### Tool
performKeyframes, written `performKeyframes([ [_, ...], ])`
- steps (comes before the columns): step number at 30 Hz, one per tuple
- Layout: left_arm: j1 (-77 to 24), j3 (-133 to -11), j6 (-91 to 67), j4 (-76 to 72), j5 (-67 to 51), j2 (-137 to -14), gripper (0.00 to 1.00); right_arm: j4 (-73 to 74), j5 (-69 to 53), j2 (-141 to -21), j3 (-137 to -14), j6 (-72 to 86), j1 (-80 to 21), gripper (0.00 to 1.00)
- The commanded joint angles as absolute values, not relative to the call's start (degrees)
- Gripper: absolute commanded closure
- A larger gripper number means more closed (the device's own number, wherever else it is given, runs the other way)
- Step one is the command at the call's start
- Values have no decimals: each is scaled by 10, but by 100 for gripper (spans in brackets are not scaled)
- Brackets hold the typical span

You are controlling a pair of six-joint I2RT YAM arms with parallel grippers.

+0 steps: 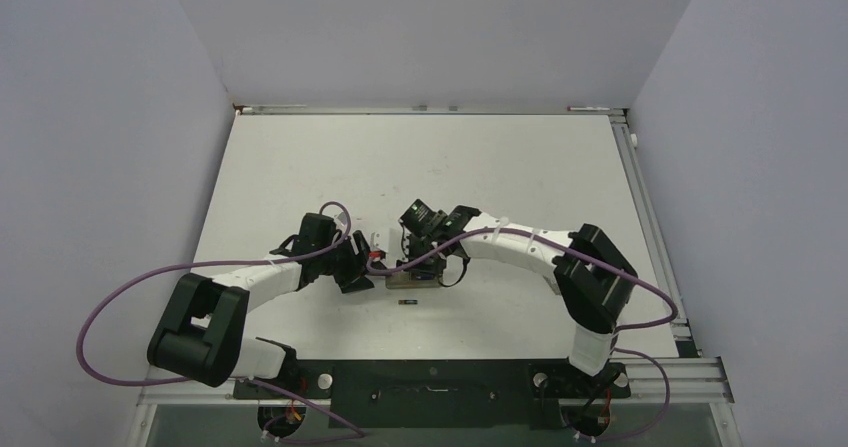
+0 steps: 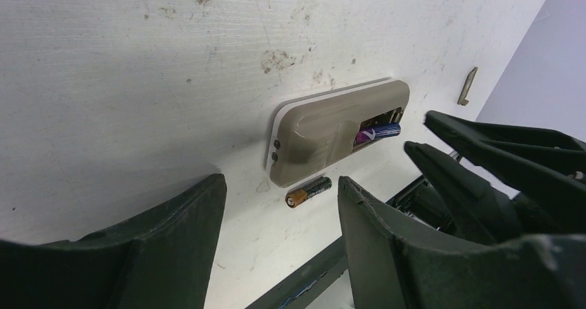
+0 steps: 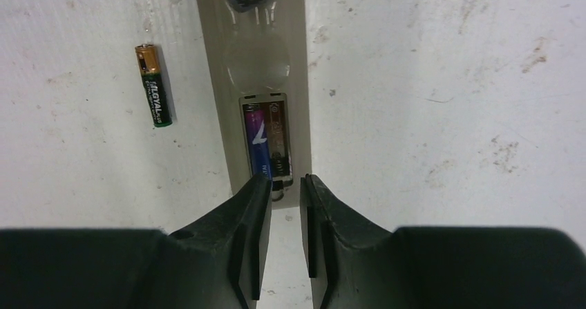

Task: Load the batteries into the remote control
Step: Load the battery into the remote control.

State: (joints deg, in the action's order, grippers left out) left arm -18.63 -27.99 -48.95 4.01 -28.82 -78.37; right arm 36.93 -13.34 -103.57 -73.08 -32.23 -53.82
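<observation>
While its two black fingers sit close together, with only a thin gap and nothing between them, the right gripper (image 3: 285, 181) hangs at the near end of the slim, grey-brown plastic remote control (image 3: 252, 60). The remote lies face down on the scuffed white table (image 3: 449, 81) and stretches away from the fingertips.

Just past the tips is the open battery hole in its back. One small purple-blue battery (image 3: 257, 139) lies in the left side of that hole, and the empty slot (image 3: 278, 139) is next to it. Seen from the other arm, the battery's end nearest the fingers seems to stick up a little, so it may not be fully in.

Farther ahead and to the left, near the remote but not touching it, rests the second battery (image 3: 153, 86), dark green-black with a gold end.

Across from the right hand, past the remote's far end, the left gripper (image 2: 282, 184) has its fingers wide apart and holds nothing.

To do this step well, the right fingers should probably press softly straight down on the raised end until the battery lies flat. A sideways shove could slide the remote, since nothing holds it. The left gripper could steady it.
</observation>
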Motion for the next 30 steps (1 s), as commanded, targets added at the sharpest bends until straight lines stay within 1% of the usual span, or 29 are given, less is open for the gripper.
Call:
performKeyframes([
  [1,-185,-288,-482,25,-296,-789,43,336,-135,-975,-723,-296,-525,76],
  [10,-185,-293,-482,20,-300,-799,43,308,-134,-922,-693,-209,-514,74],
  [13,-185,-295,-481,22,-298,-801,43,281,-107,-900,-671,-149,-514,72],
  [20,-187,-304,-480,23,-298,-808,43,268,-53,-877,-661,13,-514,72],
  [24,-191,-312,-477,27,-295,-816,43,269,6,-874,-649,96,-513,71],
  [26,-195,-317,-476,29,-295,-820,44,249,42,-860,-627,136,-513,71],
  [30,-203,-328,-472,33,-290,-826,49,202,72,-823,-574,213,-512,71],
])
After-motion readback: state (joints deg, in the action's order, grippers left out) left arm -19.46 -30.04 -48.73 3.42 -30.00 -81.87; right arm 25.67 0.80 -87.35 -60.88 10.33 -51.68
